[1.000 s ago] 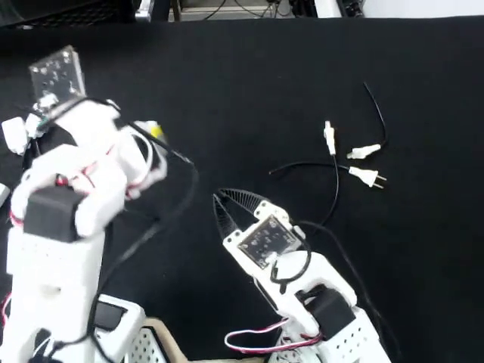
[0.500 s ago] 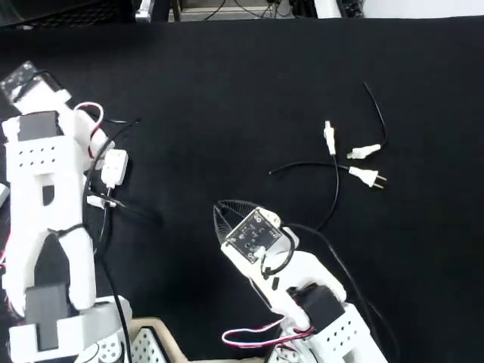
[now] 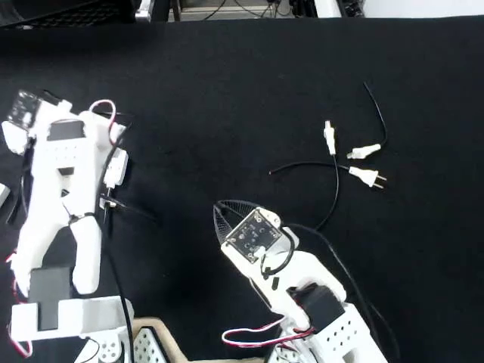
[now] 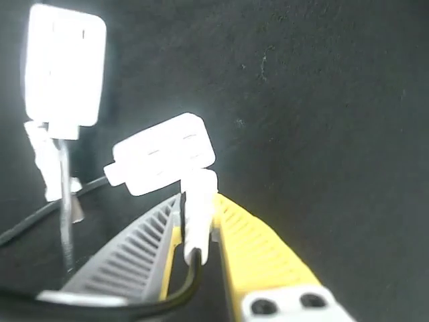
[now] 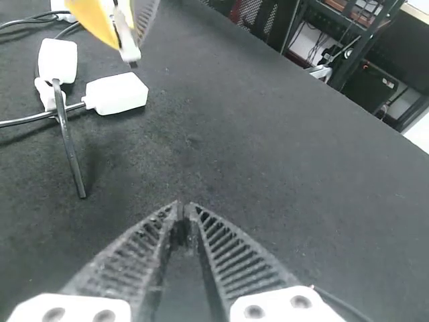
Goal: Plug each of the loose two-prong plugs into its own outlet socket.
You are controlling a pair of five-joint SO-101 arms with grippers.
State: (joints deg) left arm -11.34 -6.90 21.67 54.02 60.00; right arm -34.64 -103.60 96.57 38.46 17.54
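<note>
Plug [image 4: 199,225] clamped in the left pincer [image 4: 198,201], hanging close over a white outlet socket [image 4: 161,161] on the black desk [image 3: 227,91]; three loose plugs [image 3: 365,151] lie well apart from it; right pincer [image 5: 182,213] closed on nothing

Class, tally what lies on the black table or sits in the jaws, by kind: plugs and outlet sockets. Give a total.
plugs: 4
outlet sockets: 4
Total: 8
</note>
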